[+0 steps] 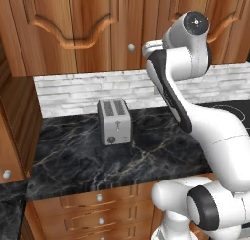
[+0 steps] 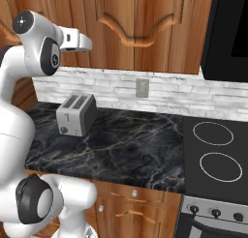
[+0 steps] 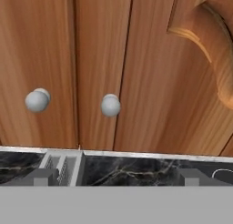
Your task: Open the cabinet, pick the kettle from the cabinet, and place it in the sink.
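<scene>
Hand view, closed cabinet (image 3: 150,73) doors, two silver knobs (image 3: 110,105), pincer (image 3: 116,176) spread, no legible writing.

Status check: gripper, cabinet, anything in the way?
Gripper open, empty, facing the cabinet knobs. Doors shut. Toaster on the counter below, clear of the reach.

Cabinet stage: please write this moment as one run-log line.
stage: approach | cabinet: doors closed | pincer: open, facing knobs, no contact | toaster: on counter
</scene>
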